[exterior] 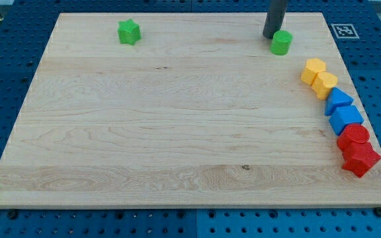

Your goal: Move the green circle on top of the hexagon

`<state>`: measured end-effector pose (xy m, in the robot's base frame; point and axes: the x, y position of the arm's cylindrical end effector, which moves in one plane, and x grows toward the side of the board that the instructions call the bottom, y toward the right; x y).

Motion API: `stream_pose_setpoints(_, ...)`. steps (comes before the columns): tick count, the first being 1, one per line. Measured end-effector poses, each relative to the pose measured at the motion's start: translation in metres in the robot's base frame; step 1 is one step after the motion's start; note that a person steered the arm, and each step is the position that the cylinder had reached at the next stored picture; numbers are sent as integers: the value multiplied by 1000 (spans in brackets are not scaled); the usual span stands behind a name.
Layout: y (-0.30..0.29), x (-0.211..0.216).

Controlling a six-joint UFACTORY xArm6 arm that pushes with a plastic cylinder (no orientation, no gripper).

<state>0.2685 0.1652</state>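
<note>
The green circle (281,42) stands near the top right of the wooden board (177,132). My tip (270,36) rests just to its upper left, touching or nearly touching it. Two yellow blocks lie below and to the right of the circle: the upper yellow block (313,69) looks like a hexagon, and the lower yellow block (325,84) touches it. The green circle is apart from both.
A green star (129,31) sits at the top left. Along the right edge, below the yellow blocks, lie a blue triangle (338,100), a blue block (346,118), a red circle (354,136) and a red star (361,158).
</note>
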Motion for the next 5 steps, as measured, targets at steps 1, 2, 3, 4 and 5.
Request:
stream_pose_setpoints(1,4,6)
stream_pose_setpoints(2,-18,31)
stream_pose_setpoints(3,-6,40)
stream_pose_setpoints(4,26,45)
stream_pose_setpoints(5,11,42)
